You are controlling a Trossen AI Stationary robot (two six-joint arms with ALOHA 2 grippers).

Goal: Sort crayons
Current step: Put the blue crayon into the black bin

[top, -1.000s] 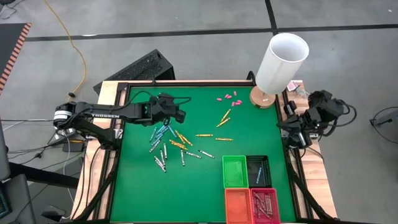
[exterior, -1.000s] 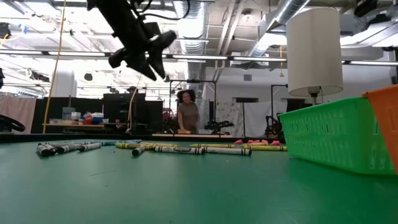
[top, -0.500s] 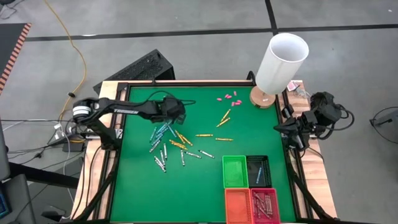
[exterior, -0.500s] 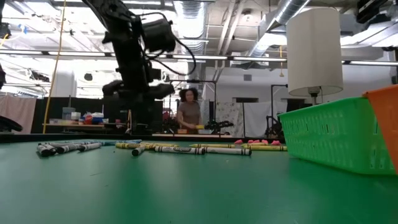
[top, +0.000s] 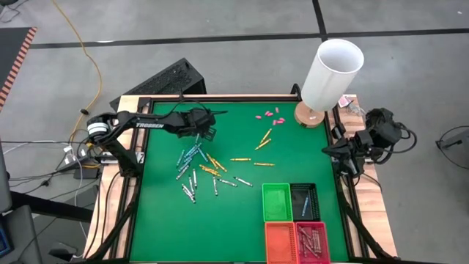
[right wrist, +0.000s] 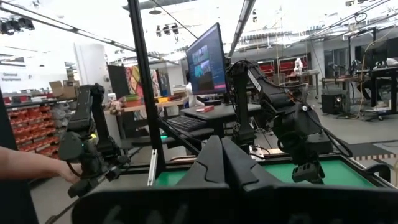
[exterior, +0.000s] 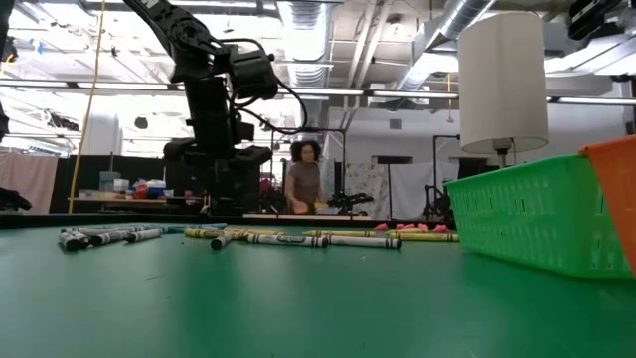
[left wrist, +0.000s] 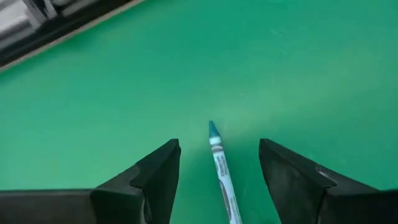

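Many crayons (top: 194, 165) lie loose on the green mat, light blue, grey-white and yellow-orange; a few yellow-orange ones (top: 262, 139) lie apart toward the right. My left gripper (top: 205, 130) hangs open over the far end of the pile, pointing slantwise down. In the left wrist view one light blue crayon (left wrist: 221, 171) lies flat on the mat between its fingers (left wrist: 155, 171), touching neither. My right gripper (right wrist: 221, 152) is shut on nothing, its arm folded back at the table's right edge (top: 355, 147).
Green (top: 277, 202), black (top: 304, 199), orange (top: 280, 242) and red (top: 311, 240) bins stand at the near right. A white lamp (top: 330, 70) stands at the far right, small pink pieces (top: 270, 114) beside it. A person (exterior: 303, 179) stands beyond the table.
My left gripper has come down toward the mat over the far end of the crayon pile and has tipped to point more steeply down. The crayons lie as before.
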